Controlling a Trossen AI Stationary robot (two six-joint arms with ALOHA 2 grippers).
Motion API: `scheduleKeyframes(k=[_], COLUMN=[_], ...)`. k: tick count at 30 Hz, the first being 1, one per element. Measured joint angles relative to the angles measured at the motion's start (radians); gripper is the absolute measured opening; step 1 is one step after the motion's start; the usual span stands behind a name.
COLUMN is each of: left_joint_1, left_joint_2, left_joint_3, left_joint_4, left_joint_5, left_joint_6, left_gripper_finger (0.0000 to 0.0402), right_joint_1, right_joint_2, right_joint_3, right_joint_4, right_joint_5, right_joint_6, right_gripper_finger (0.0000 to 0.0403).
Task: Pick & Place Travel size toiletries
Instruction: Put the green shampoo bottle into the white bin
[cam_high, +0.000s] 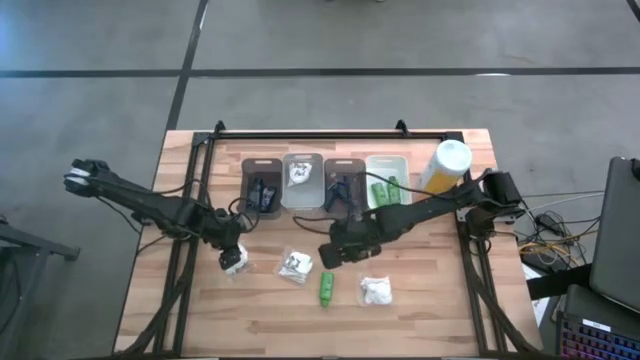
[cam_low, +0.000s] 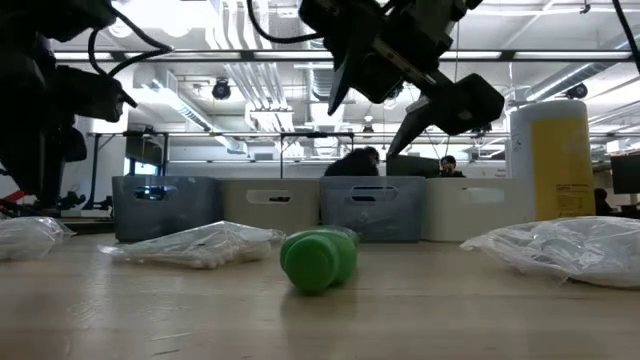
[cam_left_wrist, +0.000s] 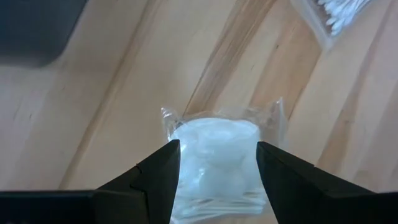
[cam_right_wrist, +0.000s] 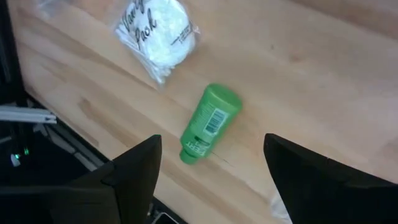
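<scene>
My left gripper (cam_high: 233, 258) is open and points down over a white fluffy clear-wrapped packet (cam_left_wrist: 214, 168). Its fingers stand on either side of the packet, which lies flat on the wood. My right gripper (cam_high: 333, 252) hangs open, well above the table (cam_low: 390, 90). Below it lies a small green bottle (cam_right_wrist: 208, 124) on its side, cap toward the near edge (cam_low: 315, 260). A second packet (cam_high: 295, 265) lies between the two grippers, and a third (cam_high: 376, 291) sits right of the bottle. No razors or black tubes lie loose on the table. My left gripper comes at the packet from above with one finger (cam_left_wrist: 158, 177) on each side of it. The clear wrap's edge (cam_left_wrist: 277, 118) reaches the fingers, and I cannot tell whether they touch it. The packet lies on the table.
Four bins stand in a row along the far side: dark grey (cam_high: 262, 182), white (cam_high: 302, 180), dark grey (cam_high: 343, 182), white (cam_high: 386, 180), each holding small items. A tall yellow bottle with a white cap (cam_high: 445, 165) stands right of them. Bare wood runs along the near edge.
</scene>
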Motion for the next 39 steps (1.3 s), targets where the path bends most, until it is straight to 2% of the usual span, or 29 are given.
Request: scheduleKeyframes(k=[12,21,27,39], left_joint_1=[0.0,0.0,0.0,0.0], left_joint_2=[-0.001,-0.001,-0.003,-0.004], left_joint_3=[-0.08,-0.096,-0.097,-0.097], left_joint_4=[0.01,0.035,0.035,0.039], left_joint_5=[-0.083,-0.094,-0.095,-0.104], left_joint_6=[0.089,0.088,0.088,0.087], left_gripper_finger=[0.0216,0.0216,0.0216,0.0216], right_joint_1=[0.075,0.087,0.095,0.1], right_joint_2=[0.17,0.346,0.379,0.382], right_joint_3=[0.122,0.288,0.353,0.354], right_joint_4=[-0.005,-0.062,-0.23,-0.226], right_joint_5=[0.001,0.003,0.04,0.056], right_joint_6=[0.236,0.297,0.319,0.217], right_gripper_finger=[0.0307,0.0318,0.0299,0.0257])
